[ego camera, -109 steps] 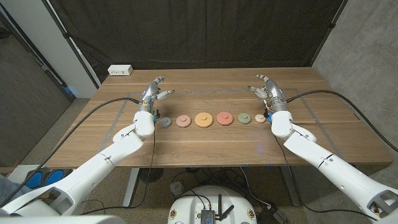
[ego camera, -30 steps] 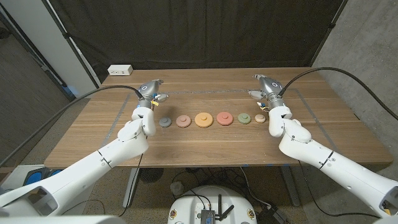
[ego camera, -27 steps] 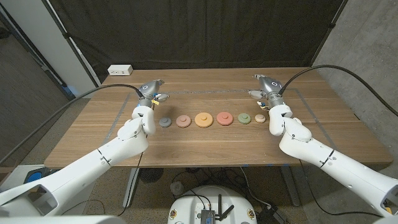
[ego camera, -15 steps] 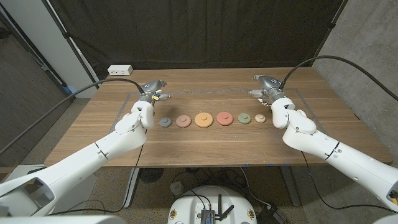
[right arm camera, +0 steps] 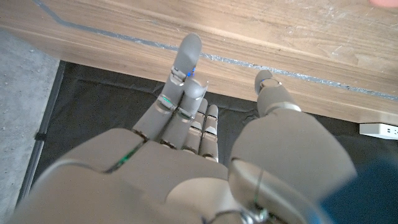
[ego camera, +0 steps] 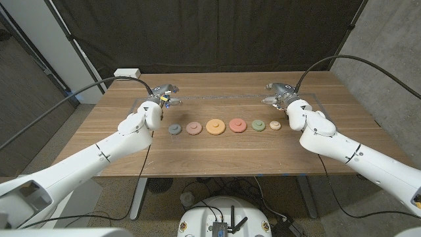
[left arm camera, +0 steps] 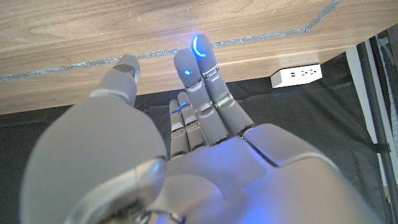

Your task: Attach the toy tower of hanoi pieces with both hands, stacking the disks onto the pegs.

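Six disks in a row across the middle of the wooden table [ego camera: 217, 155], none stacked: grey disk [ego camera: 174, 130] at the 9 o'clock end, then pink disk [ego camera: 193, 128], orange disk [ego camera: 214, 126] as the largest, red disk [ego camera: 237, 125], green disk [ego camera: 258, 125] and small tan disk [ego camera: 275, 124] at the 3 o'clock end; each set apart from its neighbour, with a small raised hub on top. Left hand [ego camera: 162, 96] up at about 11 o'clock from the grey disk, near the far tape line [ego camera: 217, 97], holding nothing; fingers [left arm camera: 200, 59] stretched out close together with the thumb a little aside, so narrow rather than wide, one fingertip lit blue. Right hand [ego camera: 279, 92] at about 1 o'clock from the tan disk, likewise empty; fingers [right arm camera: 186, 59] extended and close, thumb [right arm camera: 268, 90] apart from them. Both hands well clear of the row, touching no disk. White power strip [ego camera: 127, 73] at the table's far corner, toward 10 o'clock; black curtain [ego camera: 210, 33] behind the table at 12 o'clock; black cables arching from each forearm off toward the sides.
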Controlling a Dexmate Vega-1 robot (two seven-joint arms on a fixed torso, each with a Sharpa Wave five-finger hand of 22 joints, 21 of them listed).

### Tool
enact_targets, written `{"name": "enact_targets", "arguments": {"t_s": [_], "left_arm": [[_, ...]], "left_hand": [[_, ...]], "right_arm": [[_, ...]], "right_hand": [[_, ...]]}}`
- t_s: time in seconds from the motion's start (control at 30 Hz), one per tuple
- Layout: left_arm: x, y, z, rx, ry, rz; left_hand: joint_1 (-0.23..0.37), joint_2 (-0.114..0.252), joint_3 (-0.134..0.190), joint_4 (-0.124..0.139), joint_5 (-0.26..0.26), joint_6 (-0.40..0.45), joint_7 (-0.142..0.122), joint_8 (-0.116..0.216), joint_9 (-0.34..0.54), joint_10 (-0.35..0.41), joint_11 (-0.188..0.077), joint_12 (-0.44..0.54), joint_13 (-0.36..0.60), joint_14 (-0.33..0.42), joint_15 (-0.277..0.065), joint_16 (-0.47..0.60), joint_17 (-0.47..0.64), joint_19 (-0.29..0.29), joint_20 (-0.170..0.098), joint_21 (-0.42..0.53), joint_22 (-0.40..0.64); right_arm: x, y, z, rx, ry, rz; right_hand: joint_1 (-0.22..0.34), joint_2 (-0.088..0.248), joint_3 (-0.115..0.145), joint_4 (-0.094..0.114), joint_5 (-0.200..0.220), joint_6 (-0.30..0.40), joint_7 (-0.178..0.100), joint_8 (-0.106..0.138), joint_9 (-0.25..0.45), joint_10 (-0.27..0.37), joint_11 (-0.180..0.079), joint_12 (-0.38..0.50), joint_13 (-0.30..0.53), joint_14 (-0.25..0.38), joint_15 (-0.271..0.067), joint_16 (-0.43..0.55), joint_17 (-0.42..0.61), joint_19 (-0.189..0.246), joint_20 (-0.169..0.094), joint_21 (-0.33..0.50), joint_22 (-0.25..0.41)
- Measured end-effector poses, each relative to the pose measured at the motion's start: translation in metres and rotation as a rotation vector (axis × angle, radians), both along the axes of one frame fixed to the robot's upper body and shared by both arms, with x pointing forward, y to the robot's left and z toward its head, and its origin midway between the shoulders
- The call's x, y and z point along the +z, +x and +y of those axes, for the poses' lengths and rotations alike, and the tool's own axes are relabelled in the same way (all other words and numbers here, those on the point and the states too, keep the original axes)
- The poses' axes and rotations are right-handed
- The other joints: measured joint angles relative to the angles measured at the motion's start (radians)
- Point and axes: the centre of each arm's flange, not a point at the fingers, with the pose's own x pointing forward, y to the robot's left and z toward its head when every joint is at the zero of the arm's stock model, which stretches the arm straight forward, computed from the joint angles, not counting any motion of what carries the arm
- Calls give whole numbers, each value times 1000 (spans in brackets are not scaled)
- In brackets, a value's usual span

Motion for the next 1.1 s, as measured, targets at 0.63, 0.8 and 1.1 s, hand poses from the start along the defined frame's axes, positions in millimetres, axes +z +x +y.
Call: {"name": "enact_targets", "arguments": {"t_s": [0.63, 0.8, 1.1], "left_arm": [[-2, -3, 8, -16, 9, 9], [-4, -6, 10, -16, 1, -7], [-9, -11, 16, -15, -24, -33]], "left_hand": [[4, 4, -13, 4, 0, 4, 4, 0, 0, 9, 1, 0, 9, 0, 0, 19, -2, 0, 0, 18, -9], [11, 11, -13, 4, 4, 9, 9, 0, 0, 9, 1, 0, 9, 0, 0, 19, -5, 0, 0, 24, -10], [11, 11, -20, 2, 4, 19, -1, 0, 5, 25, -4, 0, 16, 0, 0, 26, -9, 0, 0, 32, -19]], "right_arm": [[0, -4, 7, 2, -19, 51], [-2, -7, 7, 9, -26, 58], [-7, -14, 7, 14, -39, 84]], "right_hand": [[0, 0, -15, 1, 4, -18, 10, -5, 0, -15, 10, -8, 18, -15, 1, -11, -5, -22, 7, 22, -15], [-7, 6, -26, 4, 4, -18, 11, -5, 0, -20, 5, -8, 18, -20, 5, -19, -10, -25, 11, 30, -21], [-7, 6, -32, 1, 11, -38, 12, -16, -3, -27, 12, -13, 16, -20, 5, -19, -11, -39, 11, 38, -29]]}}
